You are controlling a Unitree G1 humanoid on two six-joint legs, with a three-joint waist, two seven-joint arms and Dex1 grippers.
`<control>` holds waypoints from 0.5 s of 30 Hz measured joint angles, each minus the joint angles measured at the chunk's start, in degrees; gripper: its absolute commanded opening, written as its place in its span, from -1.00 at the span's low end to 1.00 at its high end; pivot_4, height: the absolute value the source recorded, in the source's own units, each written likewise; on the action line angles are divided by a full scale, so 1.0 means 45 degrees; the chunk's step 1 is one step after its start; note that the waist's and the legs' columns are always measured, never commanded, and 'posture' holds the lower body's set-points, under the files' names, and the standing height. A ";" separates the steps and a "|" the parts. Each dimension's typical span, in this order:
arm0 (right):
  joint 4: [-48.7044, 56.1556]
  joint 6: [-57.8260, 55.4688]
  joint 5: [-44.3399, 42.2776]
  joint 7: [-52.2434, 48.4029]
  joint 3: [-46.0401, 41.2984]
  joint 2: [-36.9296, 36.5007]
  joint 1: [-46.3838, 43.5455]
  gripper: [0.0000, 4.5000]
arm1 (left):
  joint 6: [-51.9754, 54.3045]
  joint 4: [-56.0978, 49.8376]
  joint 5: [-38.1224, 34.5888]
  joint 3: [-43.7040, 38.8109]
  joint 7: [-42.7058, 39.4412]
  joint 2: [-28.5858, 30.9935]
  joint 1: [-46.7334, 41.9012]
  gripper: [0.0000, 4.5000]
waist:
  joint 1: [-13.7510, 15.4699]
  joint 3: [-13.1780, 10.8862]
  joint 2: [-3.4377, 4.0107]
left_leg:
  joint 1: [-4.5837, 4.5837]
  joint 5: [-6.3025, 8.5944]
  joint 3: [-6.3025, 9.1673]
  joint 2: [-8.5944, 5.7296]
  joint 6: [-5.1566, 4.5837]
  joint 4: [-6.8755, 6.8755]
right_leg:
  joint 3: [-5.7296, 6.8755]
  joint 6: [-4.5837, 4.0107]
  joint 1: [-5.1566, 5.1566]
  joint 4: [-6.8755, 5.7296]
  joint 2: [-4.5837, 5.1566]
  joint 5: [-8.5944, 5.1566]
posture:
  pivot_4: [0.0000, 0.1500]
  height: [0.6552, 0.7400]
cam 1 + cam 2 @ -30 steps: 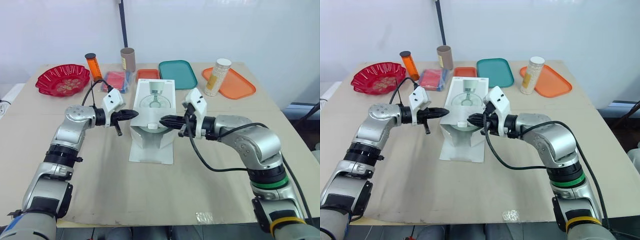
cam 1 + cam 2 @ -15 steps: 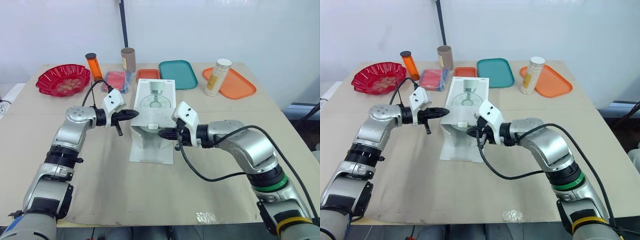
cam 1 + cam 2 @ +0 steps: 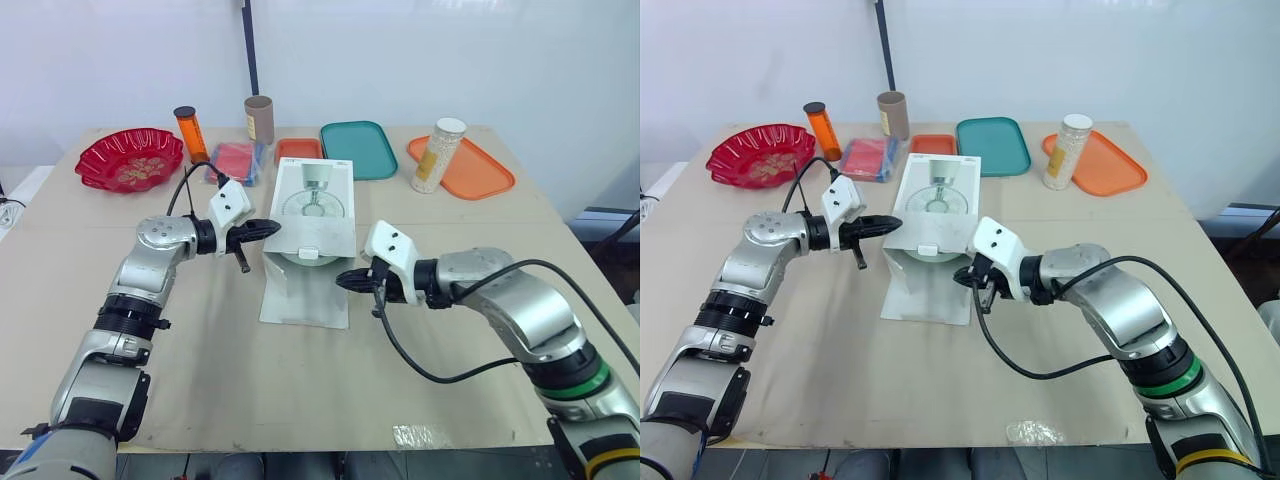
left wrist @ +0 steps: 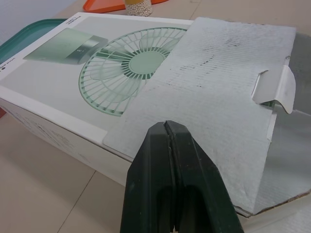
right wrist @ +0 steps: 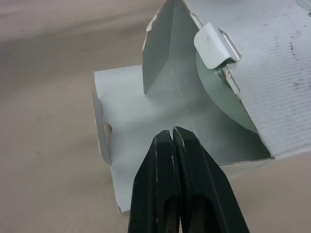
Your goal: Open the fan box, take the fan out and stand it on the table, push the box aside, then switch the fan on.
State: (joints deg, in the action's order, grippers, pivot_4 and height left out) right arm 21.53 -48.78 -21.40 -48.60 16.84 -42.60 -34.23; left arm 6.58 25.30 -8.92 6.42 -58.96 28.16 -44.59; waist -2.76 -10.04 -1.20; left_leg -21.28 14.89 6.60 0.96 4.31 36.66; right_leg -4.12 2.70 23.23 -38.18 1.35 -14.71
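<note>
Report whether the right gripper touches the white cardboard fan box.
Cannot tell: in the left eye view the right gripper overlaps the fan box edge; its height is unclear.

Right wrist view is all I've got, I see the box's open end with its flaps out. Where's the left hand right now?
Observer: The left hand is shut, with its tip at the left edge of the opened lid flap on top of the fan box.
Operator: And how does my right hand sit against the box from above?
Observer: The right hand is shut and sits at the right side of the open end. I can't tell whether it touches.
Operator: What's behind the box?
Observer: A teal tray and a small orange tray lie just beyond its far end.
</note>
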 measured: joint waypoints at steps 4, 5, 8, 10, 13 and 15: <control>0.0008 0.0347 0.0377 -0.0238 -0.0011 -0.0695 0.0222 -0.98 | 0.0002 0.0000 -0.0004 0.0000 -0.0009 -0.0025 0.0000 -1.00 | 0.0001 0.0001 -0.0001 | 0.0000 0.0000 -0.0001 -0.0001 0.0000 0.0001 | 0.0000 0.0001 -0.0001 0.0001 0.0000 0.0000 | 1.00 1.00; -0.0095 0.0445 0.0500 -0.0285 -0.0011 -0.0787 0.0314 -0.98 | 0.0003 -0.0002 -0.0009 0.0000 -0.0022 -0.0029 0.0002 -1.00 | 0.0000 0.0000 -0.0001 | 0.0001 0.0000 0.0000 0.0000 0.0000 0.0000 | 0.0000 0.0001 -0.0001 0.0001 0.0000 -0.0001 | 1.00 1.00; -0.0736 0.0965 0.1081 -0.0315 0.0025 -0.0899 0.0477 -0.98 | 0.0005 -0.0063 -0.0015 -0.0010 -0.0033 -0.0036 0.0043 -1.00 | 0.0000 0.0000 0.0000 | 0.0000 0.0000 -0.0001 0.0000 0.0000 0.0000 | -0.0001 0.0001 0.0000 0.0001 0.0000 -0.0001 | 1.00 1.00; -0.1275 0.1167 0.1372 -0.0234 0.0019 -0.0837 0.0464 -0.98 | 0.0011 -0.0175 -0.0023 -0.0018 -0.0035 -0.0036 0.0115 -1.00 | 0.0001 0.0000 -0.0001 | 0.0000 0.0000 -0.0001 0.0000 0.0000 0.0000 | -0.0001 0.0001 0.0000 0.0001 0.0000 0.0000 | 1.00 1.00; -0.2465 0.1252 0.1842 0.0402 0.0007 0.0017 0.0184 -0.98 | 0.0028 -0.0294 -0.0031 -0.0080 -0.0037 -0.0022 0.0218 -1.00 | -0.0009 0.0001 -0.0003 | 0.0002 -0.0001 -0.0003 0.0002 0.0001 -0.0001 | -0.0002 -0.0003 0.0003 0.0001 -0.0002 0.0002 | 1.00 1.00; -0.3083 0.1200 0.1907 0.0893 -0.0079 0.0783 -0.0071 -0.98 | 0.0031 -0.0362 -0.0024 -0.0074 -0.0031 -0.0025 0.0249 -1.00 | -0.0019 0.0001 -0.0002 | 0.0003 -0.0002 -0.0002 0.0003 0.0000 -0.0002 | -0.0002 -0.0006 0.0004 -0.0002 -0.0004 0.0003 | 1.00 1.00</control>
State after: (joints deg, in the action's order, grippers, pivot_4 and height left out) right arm 7.66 -43.38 -12.82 -44.59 16.48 -39.07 -34.55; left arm 6.72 23.67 -9.02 6.09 -59.09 28.05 -43.47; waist -2.85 -10.04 -1.20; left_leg -21.26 14.88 6.59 0.98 4.31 36.65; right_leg -4.13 2.67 23.25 -38.18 1.33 -14.70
